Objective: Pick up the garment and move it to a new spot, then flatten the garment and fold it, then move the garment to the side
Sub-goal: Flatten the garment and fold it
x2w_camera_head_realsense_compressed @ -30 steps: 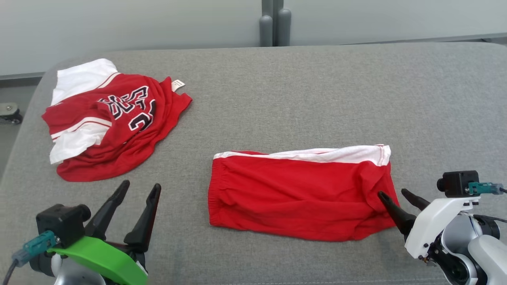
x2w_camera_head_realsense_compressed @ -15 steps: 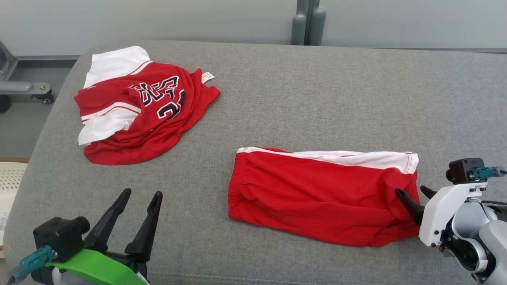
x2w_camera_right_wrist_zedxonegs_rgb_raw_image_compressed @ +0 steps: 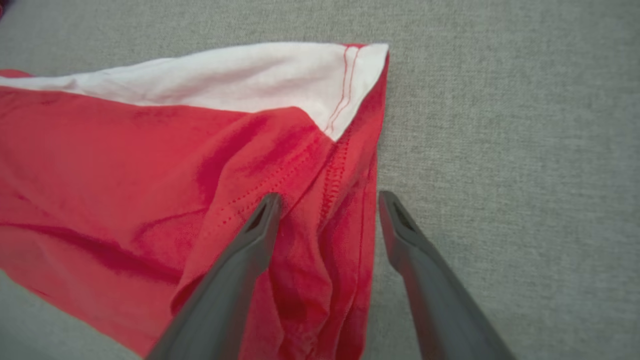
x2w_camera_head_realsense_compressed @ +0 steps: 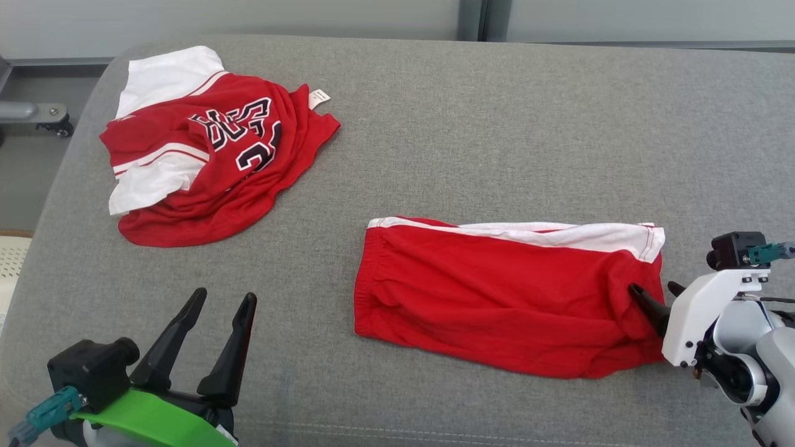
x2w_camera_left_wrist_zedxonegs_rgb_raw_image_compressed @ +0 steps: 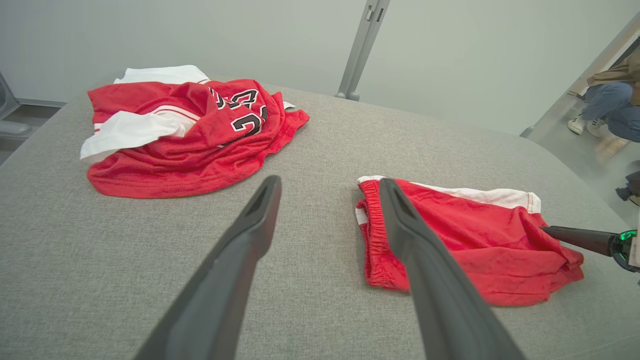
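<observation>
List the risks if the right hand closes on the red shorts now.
1. The right hand is open astride the hem of the shorts, with one finger over cloth and the other over the grey cushion. Closing may catch just the top layer, and the fold could fall open.
2. The left hand is open and apart from the waistband, so a one-ended lift would likely bunch the shorts.
3. Dragging leftward could run them into the crumpled jersey.

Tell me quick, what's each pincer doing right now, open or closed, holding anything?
Left pincer: open, holding nothing.
Right pincer: open, fingers astride the hem edge of the red shorts, not yet clamped.
</observation>
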